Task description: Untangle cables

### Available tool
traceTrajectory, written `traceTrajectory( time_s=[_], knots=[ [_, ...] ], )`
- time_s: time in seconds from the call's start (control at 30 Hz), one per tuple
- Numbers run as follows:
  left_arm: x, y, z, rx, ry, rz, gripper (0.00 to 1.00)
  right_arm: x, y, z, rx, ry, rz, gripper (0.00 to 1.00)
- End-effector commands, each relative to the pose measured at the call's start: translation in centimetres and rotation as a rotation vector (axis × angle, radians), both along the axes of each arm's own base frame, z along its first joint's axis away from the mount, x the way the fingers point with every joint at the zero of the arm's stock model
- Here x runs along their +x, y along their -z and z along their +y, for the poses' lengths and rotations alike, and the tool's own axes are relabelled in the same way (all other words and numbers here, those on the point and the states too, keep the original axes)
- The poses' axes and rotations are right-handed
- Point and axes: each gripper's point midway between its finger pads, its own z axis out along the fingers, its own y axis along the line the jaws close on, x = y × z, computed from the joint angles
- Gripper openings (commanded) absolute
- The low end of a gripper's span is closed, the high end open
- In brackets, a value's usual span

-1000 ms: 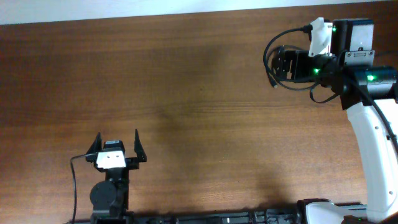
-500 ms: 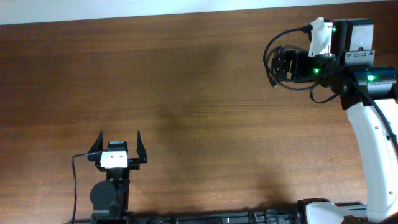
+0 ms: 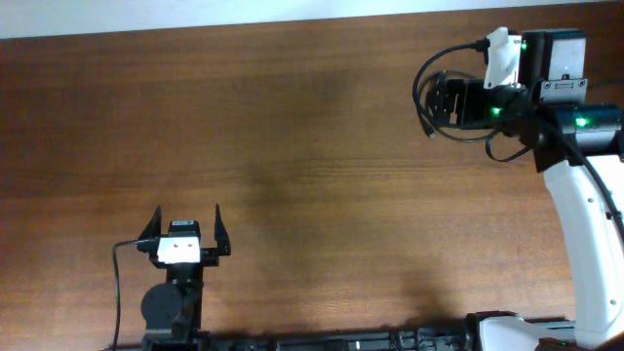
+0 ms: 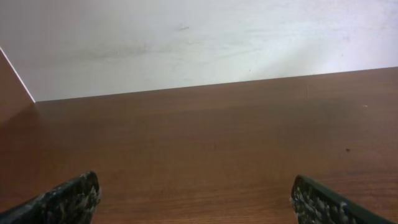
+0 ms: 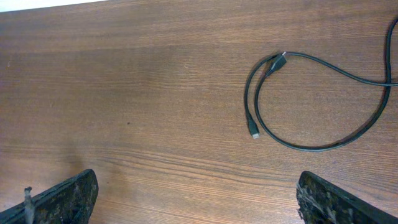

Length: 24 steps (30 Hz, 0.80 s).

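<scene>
Barely any shift: left end effector.

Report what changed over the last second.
The left pincer shifted slightly to the right early on, then held still. Nothing was grasped or released. The right pincer did not move, and both remain open and empty.

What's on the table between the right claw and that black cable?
Nothing. In the right wrist view, only bare brown table lies between the open right claw and the looped cable.
</scene>
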Motion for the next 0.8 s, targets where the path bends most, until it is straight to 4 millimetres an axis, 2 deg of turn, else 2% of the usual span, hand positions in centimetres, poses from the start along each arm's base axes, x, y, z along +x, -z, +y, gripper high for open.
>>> traceTrajectory(
  time_s=[0.0,0.4,0.47,0.77],
  knots=[
    [-0.1,0.0,-0.1,0.015,0.009,-0.003,0.99,0.1,-0.2,0.1,-0.008,-0.002,-0.008,1.00],
    [-0.1,0.0,-0.1,0.015,0.009,-0.003,0.99,0.1,-0.2,0.1,-0.008,-0.003,-0.008,1.00],
    [-0.1,0.0,-0.1,0.015,0.009,-0.003,0.99,0.3,0.1,-0.8,-0.058,0.016,-0.007,1.00],
    [-0.1,0.0,-0.1,0.015,0.009,-0.003,0.99,0.6,0.5,-1.1,-0.072,0.028,0.000,1.00]
  ],
)
